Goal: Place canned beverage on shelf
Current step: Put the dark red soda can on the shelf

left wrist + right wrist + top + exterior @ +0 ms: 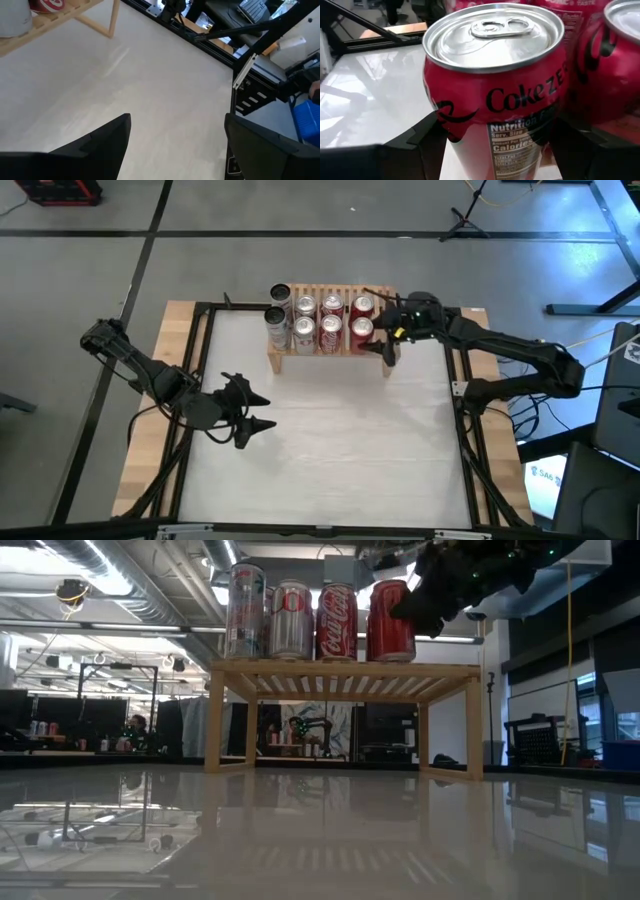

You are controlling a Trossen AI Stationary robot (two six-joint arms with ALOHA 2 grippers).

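- We see the shelf (330,340) standing at the far side of the white desk (330,440), its pale wooden slats carrying two rows of cans.
- In the low view the shelf (345,675) shows its front row: a tall pale can (246,612), a silver can (291,622), a red Coca-Cola can (336,623) and a red Coke Zero can (390,622) at the right end.
- We find the right gripper (385,330) at the shelf's right end, its fingers set on either side of the red Coke Zero can (362,329).
- From the right wrist view the Coke Zero can (495,90) stands upright with its pull tab on top, a dark finger (415,137) close on each side of its lower body; the gripper looks pressed on it, and the can's base appears to rest on the slats.
- Another red can (610,65) stands just beside it.
- We see the left gripper (250,412) high over the desk's left half, well apart from the shelf, its fingers (100,145) spread with nothing between them.
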